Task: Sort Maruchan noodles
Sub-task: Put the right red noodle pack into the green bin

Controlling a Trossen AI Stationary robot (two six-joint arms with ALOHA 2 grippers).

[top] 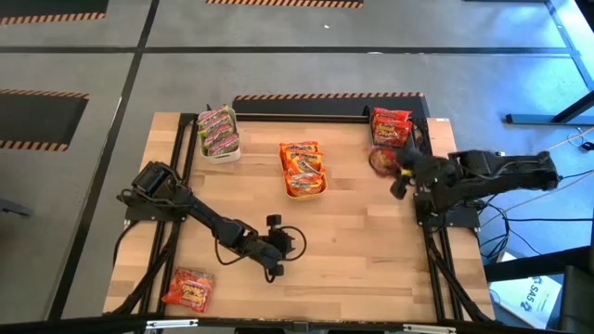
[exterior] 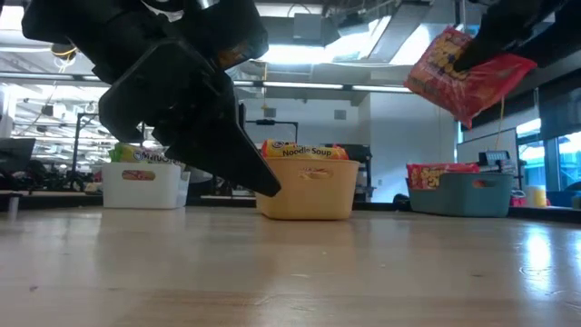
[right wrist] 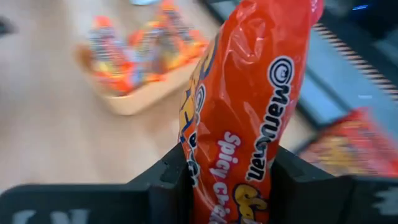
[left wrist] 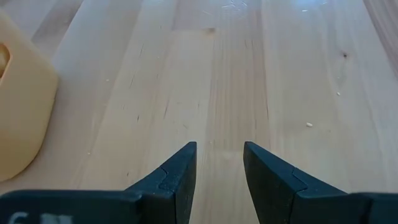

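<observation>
A red Maruchan noodle packet (right wrist: 249, 106) is up in the air at the table's right side, just near of the blue bin (top: 408, 139), with my right gripper (top: 397, 172) shut on it. My left gripper (left wrist: 219, 149) stands open low over bare wood at the table's middle front, with nothing between its fingers. The blue bin holds red packets (top: 391, 127). Orange packets (top: 303, 165) fill the yellow bin (exterior: 309, 195), and green-pink packets (top: 217, 130) fill the white bin (exterior: 141, 186). One more red packet (top: 188, 288) lies flat at the table's near left corner. My right gripper pinches the red packet between its two fingers (right wrist: 168, 180), one on each flat face, near one end (right wrist: 227, 186). The wrapper is squeezed narrow between them. The packet is lifted clear and shows tilted, high above the table, in the low view (exterior: 463, 68).
The three bins stand in a row along the far half of the table. A black metal frame (top: 186, 176) runs along the table's left, far and right edges. Bare wood lies between the bins and the near edge.
</observation>
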